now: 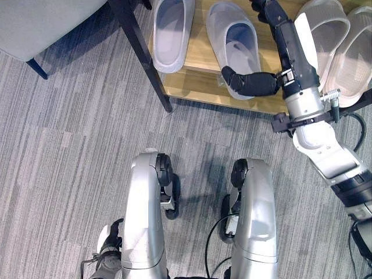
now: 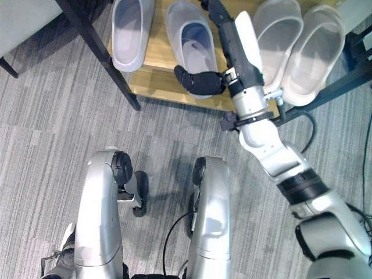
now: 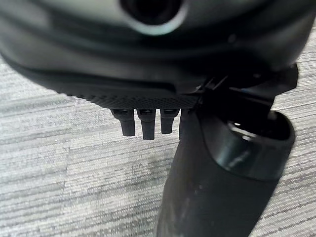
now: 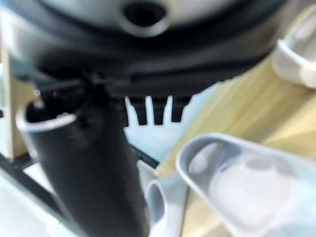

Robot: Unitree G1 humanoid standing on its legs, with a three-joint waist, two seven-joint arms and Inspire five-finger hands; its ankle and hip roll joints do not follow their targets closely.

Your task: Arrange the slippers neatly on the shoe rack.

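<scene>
Here the wooden shoe rack (image 1: 197,81) stands at the far side of the grey carpet (image 1: 70,145), with a dark frame leg (image 1: 142,58) slanting down at its left end. Four slippers lie on its shelf. On the left, a pale lilac pair: the left lilac slipper (image 1: 171,32) lies straight, and the right lilac slipper (image 1: 235,43) lies just beside it, its heel end reaching the near edge of the shelf. On the right, a light grey pair sits close together: the inner grey slipper (image 1: 328,29) and the outer grey slipper (image 1: 356,58), whose near end overhangs the shelf edge.

The right hand (image 1: 285,35) reaches out over the shelf between the two pairs, its fingers straight and pointing far, holding nothing. Its thumb (image 1: 250,82) sticks out to the left and hovers above the near heel end of the right lilac slipper. In the right wrist view the straight fingers (image 4: 153,111) hang above the wooden shelf, with a slipper close by.

The left hand (image 3: 143,121) hangs low beside the robot over the carpet, its fingers relaxed and empty.

A grey upholstered seat (image 1: 35,23) stands at the far left.
</scene>
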